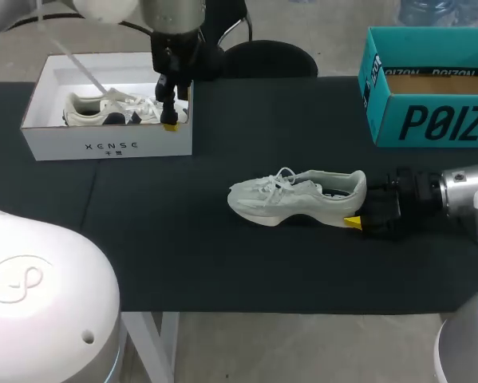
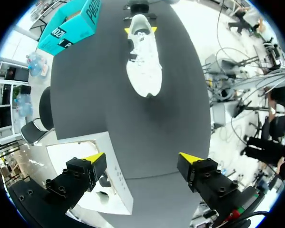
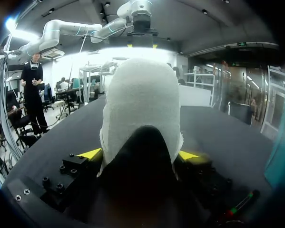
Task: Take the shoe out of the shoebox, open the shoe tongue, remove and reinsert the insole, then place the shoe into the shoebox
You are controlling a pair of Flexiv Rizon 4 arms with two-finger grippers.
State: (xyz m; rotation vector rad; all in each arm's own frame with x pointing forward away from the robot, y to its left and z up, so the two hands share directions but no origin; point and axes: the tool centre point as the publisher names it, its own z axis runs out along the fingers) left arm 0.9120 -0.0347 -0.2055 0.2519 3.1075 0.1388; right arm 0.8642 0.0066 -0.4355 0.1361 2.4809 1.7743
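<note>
My right gripper (image 3: pixel 140 154) is clamped on the heel of the pale shoe (image 1: pixel 294 198), a yellow-tipped finger pressed against each side. The shoe stands on its sole near the middle of the dark table (image 1: pixel 183 255), toe towards my left. My left gripper (image 2: pixel 142 157) is spread wide and holds nothing, hanging well above the front right corner of the white shoebox (image 1: pixel 107 145), where a second shoe (image 1: pixel 111 110) lies inside.
</note>
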